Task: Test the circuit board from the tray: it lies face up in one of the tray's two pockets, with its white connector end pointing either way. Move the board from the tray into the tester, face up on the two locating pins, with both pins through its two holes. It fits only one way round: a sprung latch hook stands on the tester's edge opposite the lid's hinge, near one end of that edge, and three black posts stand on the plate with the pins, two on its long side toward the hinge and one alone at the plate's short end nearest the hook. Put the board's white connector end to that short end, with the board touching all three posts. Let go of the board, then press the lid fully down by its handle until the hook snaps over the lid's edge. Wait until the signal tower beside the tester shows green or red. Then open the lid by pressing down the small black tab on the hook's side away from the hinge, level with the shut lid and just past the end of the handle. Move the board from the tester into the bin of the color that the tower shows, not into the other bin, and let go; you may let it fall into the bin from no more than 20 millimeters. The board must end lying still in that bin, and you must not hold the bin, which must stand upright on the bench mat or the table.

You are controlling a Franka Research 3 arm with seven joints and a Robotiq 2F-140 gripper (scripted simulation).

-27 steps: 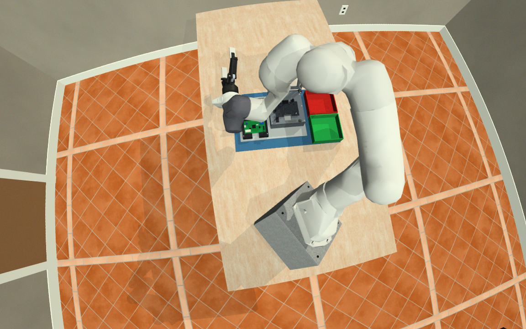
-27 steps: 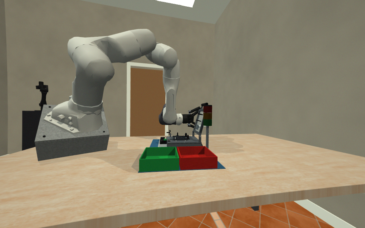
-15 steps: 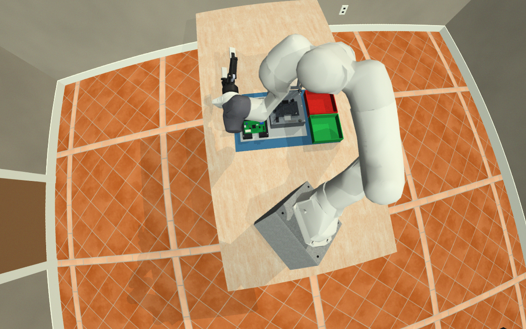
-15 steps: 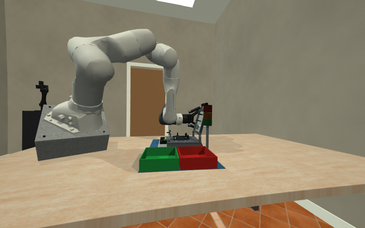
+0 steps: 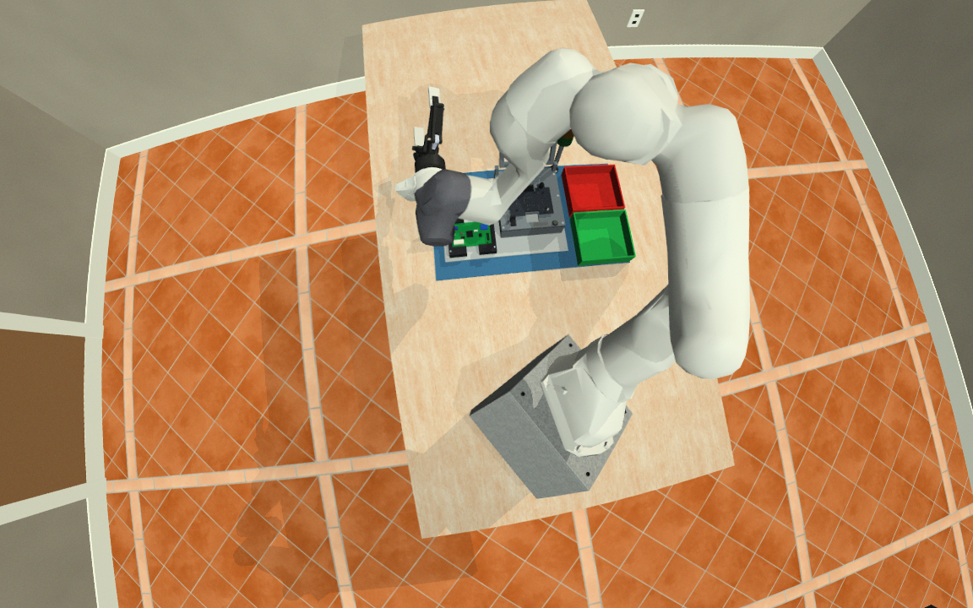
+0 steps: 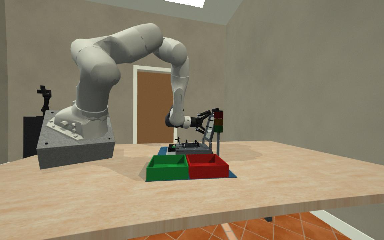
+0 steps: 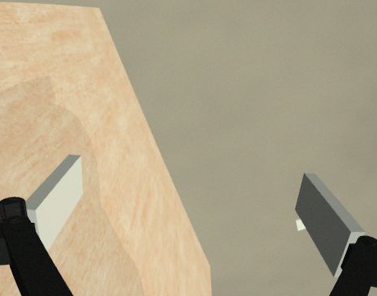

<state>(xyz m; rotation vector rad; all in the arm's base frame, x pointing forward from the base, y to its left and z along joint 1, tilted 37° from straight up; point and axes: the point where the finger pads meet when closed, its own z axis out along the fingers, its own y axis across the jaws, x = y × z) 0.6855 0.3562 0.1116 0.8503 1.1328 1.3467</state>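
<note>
Gripper [image 5: 432,121] fingers fully apart, empty, aimed sideways off table edge. Circuit board [image 5: 472,236] face up in tray [image 5: 464,255] pocket. Tester [image 5: 531,214] lid raised. Risk: reorienting wrist downward could clip lid.

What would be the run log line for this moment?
gripper: open, empty | board: in tray | tester lid: raised

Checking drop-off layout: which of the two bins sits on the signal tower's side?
The red bin. In the exterior view the signal tower rises just behind it, while the green bin sits beside it, farther from the tower.
</note>
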